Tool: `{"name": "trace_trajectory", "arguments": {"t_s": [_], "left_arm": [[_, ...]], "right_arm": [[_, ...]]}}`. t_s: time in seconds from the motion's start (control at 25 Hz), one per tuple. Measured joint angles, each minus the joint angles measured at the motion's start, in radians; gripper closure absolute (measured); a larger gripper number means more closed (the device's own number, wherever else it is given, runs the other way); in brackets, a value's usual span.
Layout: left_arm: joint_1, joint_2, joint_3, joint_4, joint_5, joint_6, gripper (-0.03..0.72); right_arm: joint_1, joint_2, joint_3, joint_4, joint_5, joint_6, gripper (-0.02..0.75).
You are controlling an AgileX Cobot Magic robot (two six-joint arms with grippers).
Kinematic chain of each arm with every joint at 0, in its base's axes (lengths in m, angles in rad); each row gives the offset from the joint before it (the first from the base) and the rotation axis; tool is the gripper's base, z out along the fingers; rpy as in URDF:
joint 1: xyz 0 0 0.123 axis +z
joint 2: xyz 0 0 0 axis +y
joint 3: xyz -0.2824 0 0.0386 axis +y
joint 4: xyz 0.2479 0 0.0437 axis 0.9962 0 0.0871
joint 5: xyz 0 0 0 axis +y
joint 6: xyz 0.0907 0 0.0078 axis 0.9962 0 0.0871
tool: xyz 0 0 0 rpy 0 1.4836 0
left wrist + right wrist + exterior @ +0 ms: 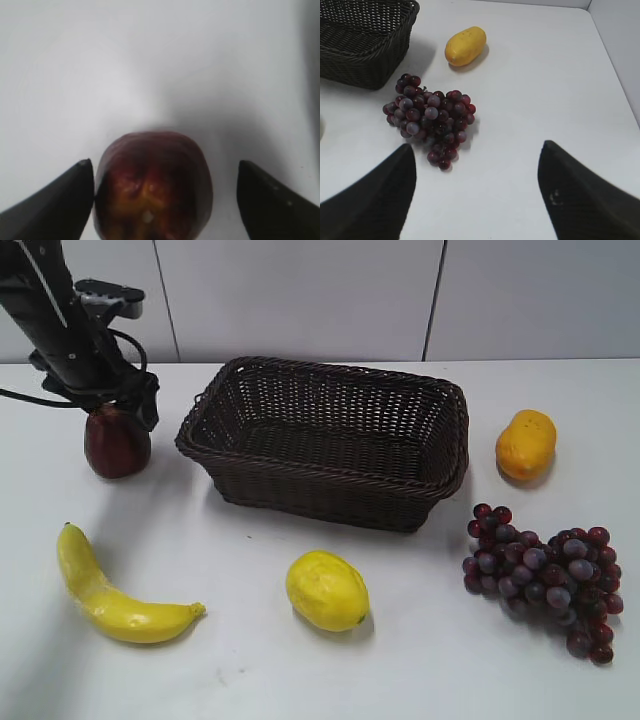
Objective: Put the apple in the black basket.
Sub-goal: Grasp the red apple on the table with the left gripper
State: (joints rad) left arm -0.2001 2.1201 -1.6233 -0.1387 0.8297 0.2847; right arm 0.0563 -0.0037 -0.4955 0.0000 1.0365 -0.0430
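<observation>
Glossy dark-red conical apple [152,187] on table, between spread left gripper [165,200] fingers, left one touching | black woven wicker basket [325,440] beside | right gripper [475,195] parted, nothing held

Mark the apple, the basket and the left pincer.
apple [117,445]: exterior view, front skin.
basket [300,491]: exterior view, front wall.
left pincer [165,192]: left wrist view, midway between the fingertips, over the apple.

Other fruit on the white table [420,670]

A banana [100,590] lies near a lemon [326,590]. Purple grapes [545,570] sit below an orange-yellow fruit [526,444].
</observation>
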Motion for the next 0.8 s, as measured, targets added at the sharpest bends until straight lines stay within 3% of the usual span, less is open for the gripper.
{"name": "trace_trajectory", "arguments": {"t_s": [0.16, 0.36, 0.6, 0.8], "left_arm": [[0.002, 0.023, -0.002, 0.032, 0.007, -0.009, 0.027], [0.002, 0.035, -0.009, 0.061, 0.021, -0.039, 0.115], [0.002, 0.030, -0.038, 0.075, 0.098, -0.045, 0.115], [-0.003, -0.060, -0.151, 0.077, 0.207, -0.045, 0.116]], "right_arm": [[0.000, 0.000, 0.000, 0.000, 0.000, 0.000, 0.167], [0.000, 0.000, 0.000, 0.000, 0.000, 0.000, 0.167], [0.000, 0.000, 0.000, 0.000, 0.000, 0.000, 0.167], [0.000, 0.000, 0.000, 0.000, 0.000, 0.000, 0.167]]}}
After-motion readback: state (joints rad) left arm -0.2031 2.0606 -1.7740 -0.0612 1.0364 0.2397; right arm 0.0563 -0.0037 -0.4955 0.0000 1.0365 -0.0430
